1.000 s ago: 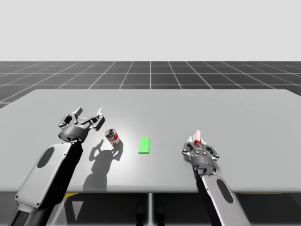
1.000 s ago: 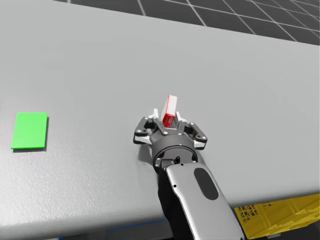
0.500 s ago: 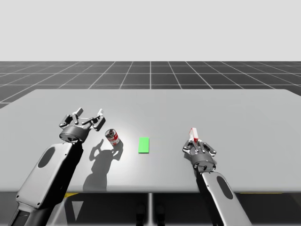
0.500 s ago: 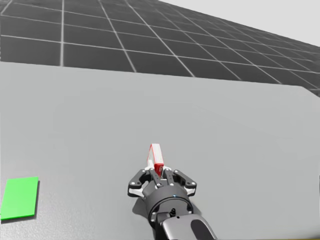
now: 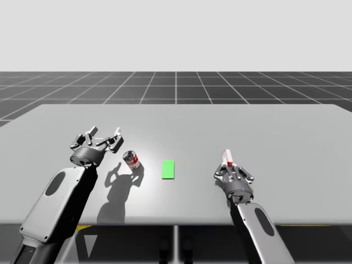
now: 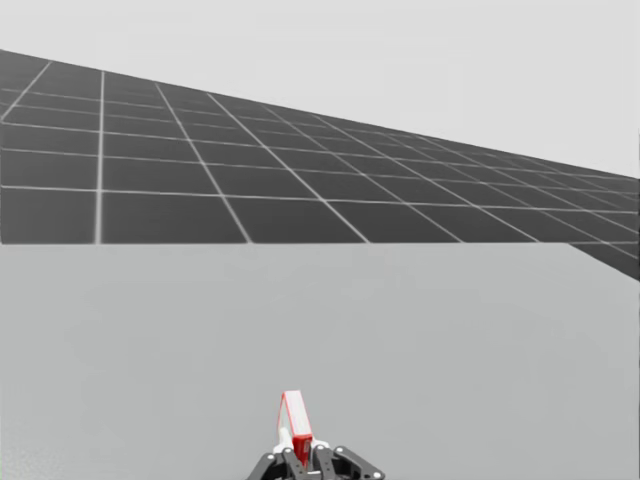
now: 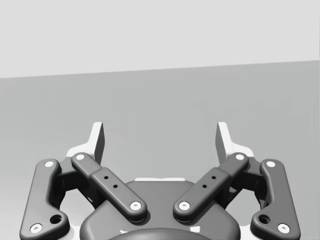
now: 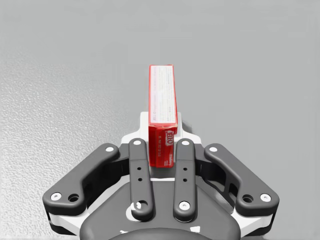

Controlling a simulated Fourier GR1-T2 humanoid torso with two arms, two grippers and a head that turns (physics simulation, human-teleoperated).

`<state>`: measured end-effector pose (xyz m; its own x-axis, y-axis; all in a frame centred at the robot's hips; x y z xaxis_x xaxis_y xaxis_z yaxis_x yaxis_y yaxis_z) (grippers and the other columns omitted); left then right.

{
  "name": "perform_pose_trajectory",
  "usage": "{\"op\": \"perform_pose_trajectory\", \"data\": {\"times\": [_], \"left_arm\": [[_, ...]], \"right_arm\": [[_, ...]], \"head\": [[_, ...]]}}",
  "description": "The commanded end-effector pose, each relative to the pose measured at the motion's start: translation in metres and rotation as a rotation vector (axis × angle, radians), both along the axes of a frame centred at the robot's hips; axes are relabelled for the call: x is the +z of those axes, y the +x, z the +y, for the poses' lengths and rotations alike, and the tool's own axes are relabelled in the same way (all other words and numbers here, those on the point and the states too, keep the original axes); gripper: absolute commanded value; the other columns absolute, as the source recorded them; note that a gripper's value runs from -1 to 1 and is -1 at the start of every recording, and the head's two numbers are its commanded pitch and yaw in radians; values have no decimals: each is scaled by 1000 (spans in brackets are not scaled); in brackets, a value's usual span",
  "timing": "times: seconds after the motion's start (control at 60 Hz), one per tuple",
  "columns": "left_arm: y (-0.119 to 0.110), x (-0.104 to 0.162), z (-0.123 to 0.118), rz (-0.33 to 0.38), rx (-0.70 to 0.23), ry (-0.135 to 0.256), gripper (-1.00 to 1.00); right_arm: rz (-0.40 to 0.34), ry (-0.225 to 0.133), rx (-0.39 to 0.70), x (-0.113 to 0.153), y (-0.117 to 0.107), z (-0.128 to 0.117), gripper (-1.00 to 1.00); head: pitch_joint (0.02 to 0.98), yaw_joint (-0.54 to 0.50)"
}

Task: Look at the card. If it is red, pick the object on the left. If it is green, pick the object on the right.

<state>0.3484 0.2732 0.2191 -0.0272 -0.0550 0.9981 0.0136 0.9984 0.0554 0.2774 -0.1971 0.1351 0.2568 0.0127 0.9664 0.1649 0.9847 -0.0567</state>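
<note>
A green card [image 5: 168, 169] lies flat in the middle of the table. Left of it stands a small red and white can [image 5: 131, 160]. To the card's right, my right gripper [image 5: 229, 167] is shut on a slim red and white box [image 5: 226, 157]. In the right wrist view the box [image 8: 162, 100] is pinched between the two inner fingers of my right gripper [image 8: 162, 142] and sticks out ahead of them. The head view catches the box [image 6: 294, 425] at its lower edge. My left gripper [image 5: 102, 137] hangs open just left of the can, and in the left wrist view my left gripper [image 7: 160, 137] has nothing between its fingers.
The grey table [image 5: 275, 126] stretches wide behind and beside both arms. Its front edge runs just behind my right wrist. A dark gridded floor [image 6: 300, 190] lies beyond the far edge.
My head has turned upward, so the card has left the head view and the box sits at its lower edge. My right gripper drew back slightly with the box. The left arm stayed still.
</note>
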Motion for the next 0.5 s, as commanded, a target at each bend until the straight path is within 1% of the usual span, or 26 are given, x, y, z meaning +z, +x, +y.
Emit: {"op": "perform_pose_trajectory", "data": {"times": [0.017, 0.083, 0.15, 0.167, 0.217, 0.233, 0.25, 0.267, 0.3, 0.333, 0.367, 0.417, 0.433, 0.5], "left_arm": [[0, 1, 1, -1, 2, -3, -1000], [0, 1, 2, -2, 3, -5, -1000], [0, 1, 2, -3, 3, -4, -1000], [0, 1, 2, -3, 3, -4, -1000], [1, 1, 2, -3, 3, -3, -1000], [1, 1, 2, -2, 3, -3, -1000], [1, 0, 2, -2, 2, -2, -1000], [1, 0, 2, -2, 2, -1, -1000], [1, 0, 1, -2, 1, 0, -1000], [1, 0, 1, -2, 1, 0, -1000], [1, 0, 1, -1, 1, 1, -1000], [1, -1, 1, -1, 1, 1, -1000], [2, -1, 2, -1, 1, 1, -1000], [2, -1, 2, -1, 1, 1, -1000]], "right_arm": [[-64, -26, -57, 28, 5, -15, 992], [-112, -43, -59, 49, 9, -22, 993], [-152, -52, -62, 69, 11, -28, 989], [-180, -62, -61, 80, 12, -31, 977], [-204, -69, -54, 92, 12, -33, 984], [-213, -76, -51, 96, 12, -34, 979], [-238, -89, -46, 107, 11, -36, 1000], [-245, -95, -44, 110, 11, -36, 974], [-269, -112, -35, 120, 10, -37, 985], [-283, -118, -31, 127, 9, -38, 989], [-312, -137, -25, 140, 7, -39, 999], [-334, -148, -21, 150, 6, -40, 984], [-359, -158, -20, 161, 5, -41, 995], [-408, -183, -21, 180, 3, -44, 994]], "head": [[440, -441], [435, -441], [431, -442], [430, -444], [430, -446], [430, -446], [430, -445], [430, -445], [429, -444], [430, -445], [431, -445], [430, -445], [430, -446], [430, -446]]}}
